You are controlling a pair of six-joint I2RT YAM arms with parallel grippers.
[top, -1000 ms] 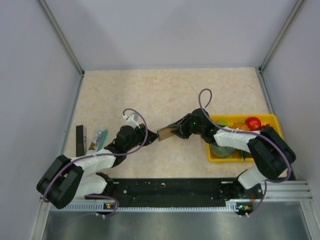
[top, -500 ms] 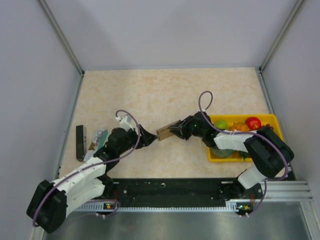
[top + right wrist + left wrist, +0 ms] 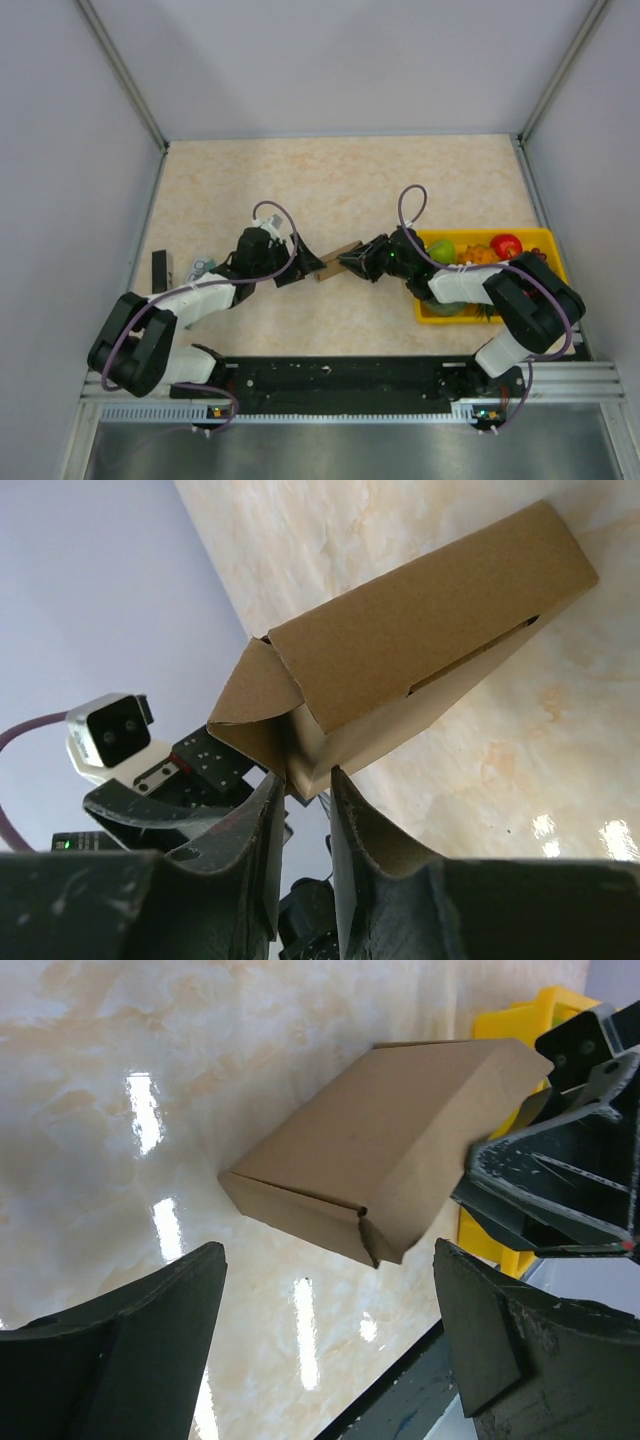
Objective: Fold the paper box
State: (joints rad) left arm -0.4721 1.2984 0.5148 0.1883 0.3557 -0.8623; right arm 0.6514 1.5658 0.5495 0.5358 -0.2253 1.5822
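Observation:
The paper box (image 3: 334,263) is a small brown cardboard carton held just above the tabletop between the two arms. In the right wrist view the paper box (image 3: 420,650) hangs with its lower corner pinched between my right gripper (image 3: 305,785) fingertips, so that gripper is shut on it. In the left wrist view the paper box (image 3: 390,1160) floats ahead of my left gripper (image 3: 330,1300), whose jaws stand wide open with nothing between them. My right gripper (image 3: 560,1180) grips the box's far end there. From above, my left gripper (image 3: 306,262) sits at the box's left end and my right gripper (image 3: 352,262) at its right.
A yellow tray (image 3: 530,234) of fruit stands under the right arm. A teal-and-white packet (image 3: 200,268) and a dark flat object (image 3: 159,270) lie at the left. The black base rail (image 3: 330,375) runs along the near edge.
My left gripper let go of the box and opened wide, drew back, then came up to the box's left end again. My right gripper's jaws narrowed on the box corner.

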